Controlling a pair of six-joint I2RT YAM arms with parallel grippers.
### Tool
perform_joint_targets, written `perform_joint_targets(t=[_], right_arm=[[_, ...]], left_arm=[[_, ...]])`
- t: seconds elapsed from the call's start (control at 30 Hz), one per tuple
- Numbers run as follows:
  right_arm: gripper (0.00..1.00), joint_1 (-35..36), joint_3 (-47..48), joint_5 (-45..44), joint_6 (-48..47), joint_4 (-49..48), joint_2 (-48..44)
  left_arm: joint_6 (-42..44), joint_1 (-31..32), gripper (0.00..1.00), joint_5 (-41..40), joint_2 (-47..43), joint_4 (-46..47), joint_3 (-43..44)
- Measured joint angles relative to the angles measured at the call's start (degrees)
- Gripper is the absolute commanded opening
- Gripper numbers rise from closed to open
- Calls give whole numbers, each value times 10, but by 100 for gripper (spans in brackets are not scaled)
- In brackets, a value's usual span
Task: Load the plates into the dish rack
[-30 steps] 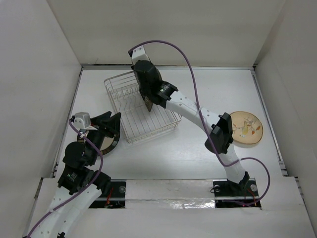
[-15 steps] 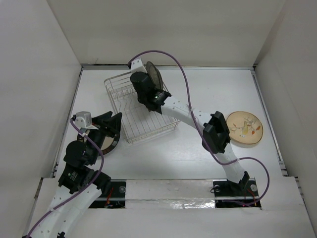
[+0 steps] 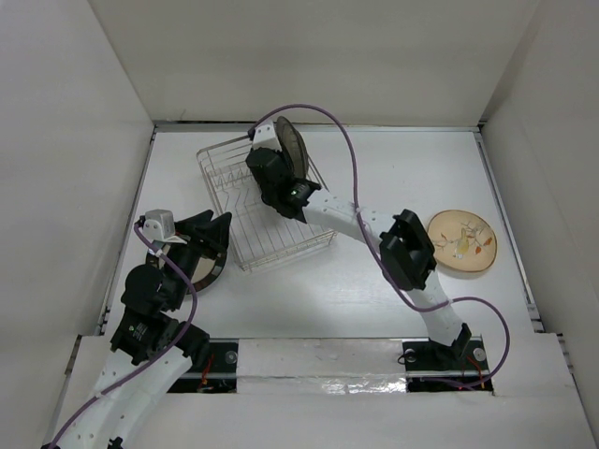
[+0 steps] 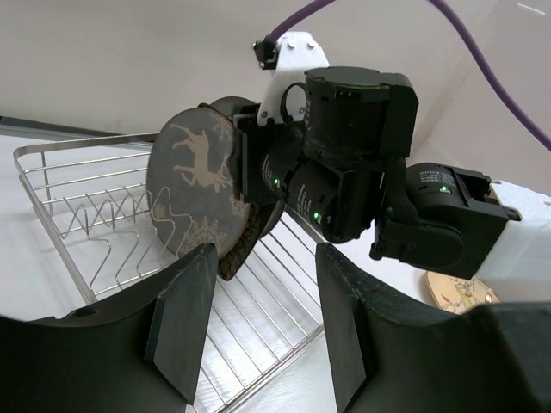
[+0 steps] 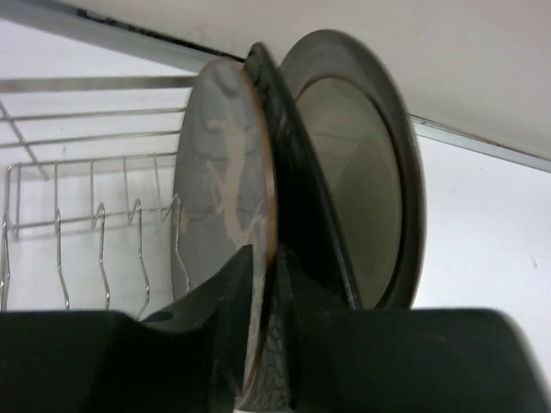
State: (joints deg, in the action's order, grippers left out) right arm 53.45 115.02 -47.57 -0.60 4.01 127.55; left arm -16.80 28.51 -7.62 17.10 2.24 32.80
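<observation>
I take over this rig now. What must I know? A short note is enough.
Left hand: open, empty, over the dark-rimmed plate lying on the table left of the dish rack.
Right hand: astride the rim of the grey deer plate, upright in the rack; grip unclear.
Done: two more plates upright beside it.
Left: the dark-rimmed plate and the tan plate on the right.

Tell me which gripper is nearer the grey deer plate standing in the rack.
The right gripper. Its fingers straddle the rim of the grey plate in the rack; the left gripper hangs open off the rack's near-left side, by another plate lying flat.
</observation>
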Motion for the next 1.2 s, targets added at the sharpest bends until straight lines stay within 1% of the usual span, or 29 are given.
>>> perform_joint_targets(t=[0.03, 0.1, 0.27, 0.37, 0.4, 0.43, 0.47, 0.5, 0.53, 0.57, 0.6, 0.63, 0.67, 0.7, 0.73, 0.77, 0.83, 0.87, 0.9, 0.97, 1.0, 1.03, 1.07, 1.1, 1.13, 1.17, 1.2], right_arm=[[47, 1, -7, 0, 5, -3, -1], [56, 5, -19, 2, 9, -2, -4], [57, 18, -46, 21, 12, 1, -37], [58, 22, -77, 41, 21, -3, -90], [57, 24, -94, 48, 26, -6, -117], [51, 25, -122, 56, 33, -19, -152], [39, 25, -144, 58, 37, -23, -182], [9, 23, -180, 64, 47, -42, -224], [0, 19, -226, 66, 59, -61, -269], [0, 12, -279, 69, 75, -76, -319], [0, -1, -330, 70, 100, -83, -370], [0, -19, -377, 70, 123, -91, -414], [0, -50, -432, 71, 152, -95, -466], [0, -90, -486, 72, 189, -95, -514], [0, -137, -534, 72, 226, -89, -559], [0, -195, -587, 75, 261, -87, -598], [6, -303, -693, 75, 332, -62, -681], [12, -350, -741, 77, 363, -37, -721], [34, -388, -780, 79, 386, -20, -756], [56, -466, -855, 97, 427, 8, -830], [77, -502, -885, 104, 439, 24, -862], [81, -540, -907, 113, 452, 39, -889], [82, -577, -922, 125, 458, 54, -908], [82, -613, -932, 137, 463, 64, -921], [82, -653, -936, 151, 467, 72, -928], [82, -694, -939, 173, 470, 76, -930], [82, -722, -940, 188, 470, 77, -929]], left_arm=[[0, 0, 47, 0, 0, 0, 0], [0, 0, 47, 0, 0, 0, 0], [0, 0, 47, 1, 0, 0, 0], [0, 0, 47, 0, 0, 0, 0], [0, 0, 46, 1, 0, 0, 0], [0, 0, 46, 1, 0, 0, 0], [0, 0, 45, 1, 0, 0, 0], [0, 0, 39, 2, 0, 0, 0], [-1, 0, 34, 2, 0, 0, 0], [0, 0, 29, 2, -1, 0, 0], [0, 0, 21, 3, -1, 0, 0], [-1, 0, 16, 5, -1, 0, 0], [-1, 0, 12, 5, -2, 0, 0], [-1, 0, 4, 8, -3, -1, 0], [-2, 0, 0, 10, -6, -1, 0], [-3, 0, 0, 10, -9, -1, 0], [-3, 0, 0, 10, -13, -1, 0], [-3, 0, 0, 10, -14, -1, 0], [-3, 0, 0, 10, -14, -2, 0], [-3, 0, 0, 11, -16, -2, 0], [-3, 0, 0, 11, -17, -1, 0], [-4, 0, 0, 11, -18, -2, 0], [-4, 2, 0, 10, -18, -2, 0], [-4, 3, 5, 10, -19, -2, 0], [-4, 5, 16, 10, -19, -2, 0], [-3, 7, 21, 9, -19, -2, 0], [-4, 9, 29, 7, -19, -2, 0]])
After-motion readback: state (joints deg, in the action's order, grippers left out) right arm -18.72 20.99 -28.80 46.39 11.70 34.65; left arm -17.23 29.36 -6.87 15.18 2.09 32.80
